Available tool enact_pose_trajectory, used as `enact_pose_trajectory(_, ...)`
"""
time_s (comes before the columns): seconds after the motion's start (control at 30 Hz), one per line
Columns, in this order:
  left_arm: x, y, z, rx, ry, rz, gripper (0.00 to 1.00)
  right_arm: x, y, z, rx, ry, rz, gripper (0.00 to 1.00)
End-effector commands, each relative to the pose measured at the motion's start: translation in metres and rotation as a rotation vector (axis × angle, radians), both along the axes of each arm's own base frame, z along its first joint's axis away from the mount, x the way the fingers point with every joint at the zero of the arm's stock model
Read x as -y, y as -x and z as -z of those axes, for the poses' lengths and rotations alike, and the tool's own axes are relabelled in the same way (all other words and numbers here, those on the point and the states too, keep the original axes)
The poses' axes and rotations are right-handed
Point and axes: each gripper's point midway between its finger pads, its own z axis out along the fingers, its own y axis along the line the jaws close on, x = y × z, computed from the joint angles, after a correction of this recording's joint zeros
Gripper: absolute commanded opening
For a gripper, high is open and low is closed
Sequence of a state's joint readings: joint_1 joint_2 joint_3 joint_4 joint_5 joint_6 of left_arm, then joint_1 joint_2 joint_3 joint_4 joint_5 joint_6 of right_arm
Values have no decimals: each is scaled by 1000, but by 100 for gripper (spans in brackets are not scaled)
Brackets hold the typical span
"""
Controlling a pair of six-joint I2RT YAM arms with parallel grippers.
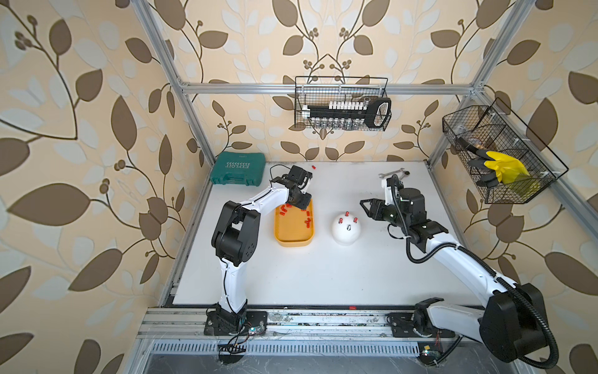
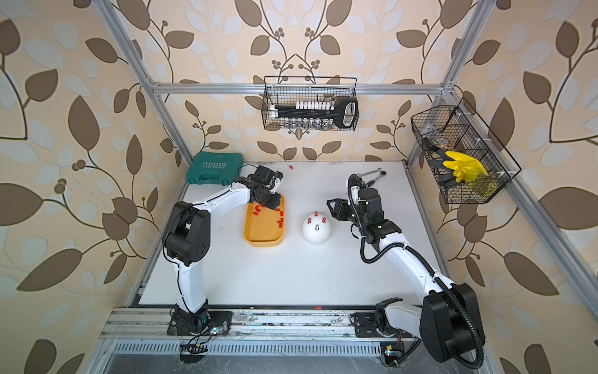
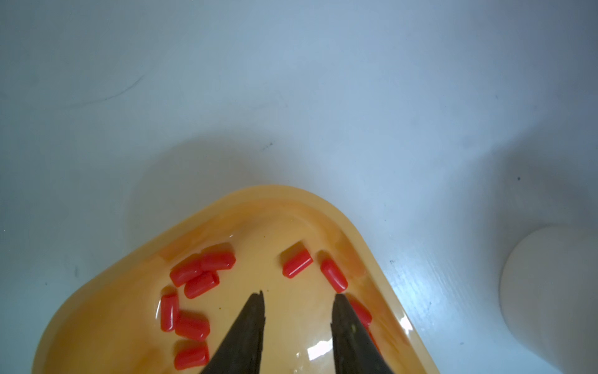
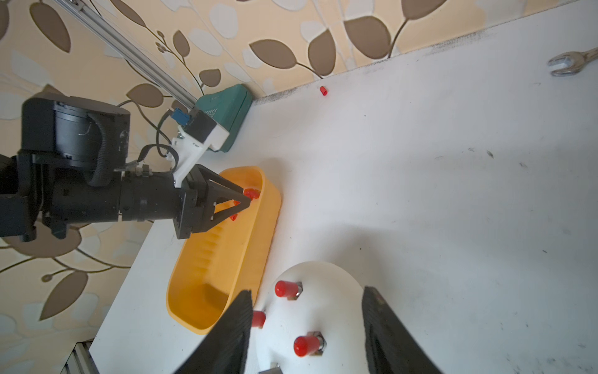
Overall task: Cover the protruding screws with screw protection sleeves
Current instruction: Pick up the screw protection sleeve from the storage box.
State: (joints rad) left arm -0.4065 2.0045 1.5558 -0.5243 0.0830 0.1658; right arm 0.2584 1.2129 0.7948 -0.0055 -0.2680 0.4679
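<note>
The white dome (image 1: pixel 346 228) is set in the middle of the table, so that it can be reached by both arms. Four protruding screws (image 2: pixel 317 228) are fixed in its top. Three are already covered with screw protection sleeves (image 4: pixel 286 289). One is bare, on the side of the dome nearest the arm bases.

The right gripper (image 4: pixel 307 289) is held just beside the dome, on the right arm's side. Its jaws are about half open and nothing is held. It is likely kept there to be ready for the dome.

The yellow tray (image 1: pixel 293 241) is placed just beside the dome on the left arm's side, so the loose sleeves (image 3: pixel 297 263) are kept together and close by. The left gripper (image 3: pixel 299 298) is held low over the far end of the tray. Its jaws are partly open and the gap between them is empty. Nothing is gripped, and the fingers are still above the sleeves. A sleeve for the bare screw is probably being picked.

One lost sleeve (image 1: pixel 313 167) is seen well beyond the dome, by the back wall.
</note>
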Motion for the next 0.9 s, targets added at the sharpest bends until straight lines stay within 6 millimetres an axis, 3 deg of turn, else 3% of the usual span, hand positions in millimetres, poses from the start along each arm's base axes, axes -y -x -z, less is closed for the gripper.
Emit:
enact_pose_trajectory(0.0, 12, 6, 3, 11, -41, 221, 37, -6, 3, -9, 30, -24, -23, 56)
enact_pose_trajectory(0.4, 7, -17, 35, 36, -154, 350, 35, -8, 7, -12, 50, -41, -33, 56)
enact_pose_trajectory(0.73, -1, -6, 41, 1, -167, 363, 20, -7, 7, -11, 50, -44, -28, 56)
enact_pose_trajectory(0.77, -1, -6, 40, 5, -168, 363, 21, -7, 7, -11, 49, -47, -27, 56)
enact_pose_trajectory(0.83, -4, -7, 38, 7, -181, 354, 34, -7, 7, -11, 49, -49, -26, 56)
enact_pose_trajectory(0.87, -3, -7, 35, 9, -178, 353, 34, -8, 7, -12, 51, -51, -26, 56)
